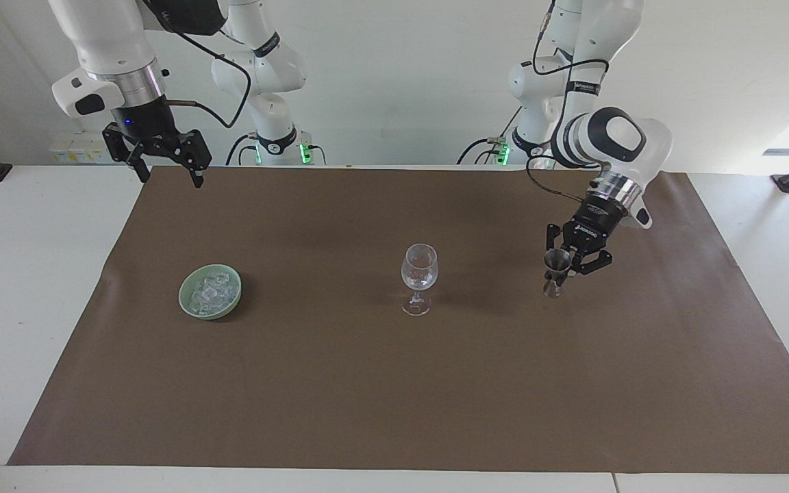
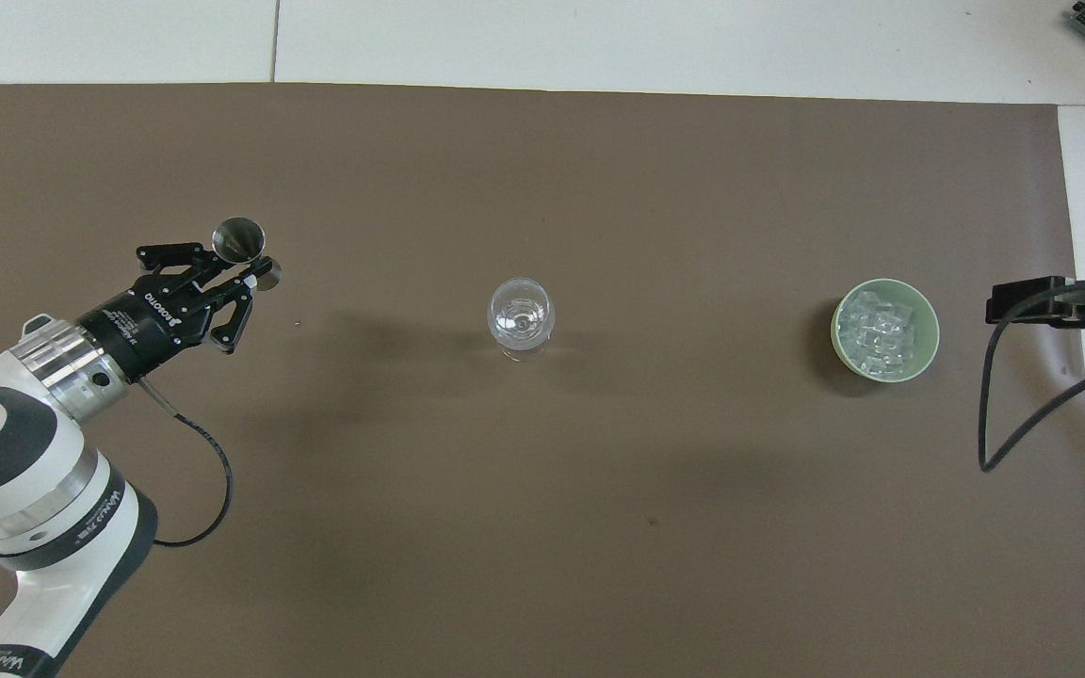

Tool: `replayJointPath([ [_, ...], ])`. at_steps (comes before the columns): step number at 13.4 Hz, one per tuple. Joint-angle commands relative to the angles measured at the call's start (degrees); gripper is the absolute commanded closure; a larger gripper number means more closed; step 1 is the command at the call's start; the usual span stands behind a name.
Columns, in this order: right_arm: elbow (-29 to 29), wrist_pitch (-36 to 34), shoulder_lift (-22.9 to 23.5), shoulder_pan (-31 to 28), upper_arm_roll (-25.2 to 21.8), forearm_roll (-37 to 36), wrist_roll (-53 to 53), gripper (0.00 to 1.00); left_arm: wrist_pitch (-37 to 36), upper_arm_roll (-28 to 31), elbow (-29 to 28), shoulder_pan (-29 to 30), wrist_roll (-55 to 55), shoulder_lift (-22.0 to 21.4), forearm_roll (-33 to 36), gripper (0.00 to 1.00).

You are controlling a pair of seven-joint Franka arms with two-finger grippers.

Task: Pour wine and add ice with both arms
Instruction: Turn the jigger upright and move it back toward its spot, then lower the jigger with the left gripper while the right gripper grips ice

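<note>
We're holding the metal jigger (image 1: pixel 556 272) upright in the left gripper (image 1: pixel 568 271), jaws clamped tight on its waist, at the right of the facing frame; its foot is well above the brown mat (image 1: pixel 394 383). Wine glass (image 1: pixel 419 277) is standing mid-frame, well apart from the jigger. Ice (image 1: pixel 211 290) is sitting in the green bowl (image 1: pixel 189 306) at the left of the facing frame, right of the overhead one (image 2: pixel 882 330). Right gripper (image 1: pixel 161 157) is moving upper left, jaws spread wide and holding nothing, over the mat's edge. White bench (image 1: pixel 31 274) is showing around the mat.
</note>
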Motion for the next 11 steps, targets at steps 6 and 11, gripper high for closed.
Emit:
replayJointPath([
  [6,-17.85,20.55,-2.04,-2.34,0.08,0.79,-1.19,0.0,-11.81,-0.27,-1.16,12.17,0.03,7.13,1.97,1.0],
  [11,-23.74,28.45,-1.08,-2.78,0.08,0.79,-0.76,0.04,-15.77,-0.27,-1.59,15.79,4.34,11.62,1.97,1.0],
])
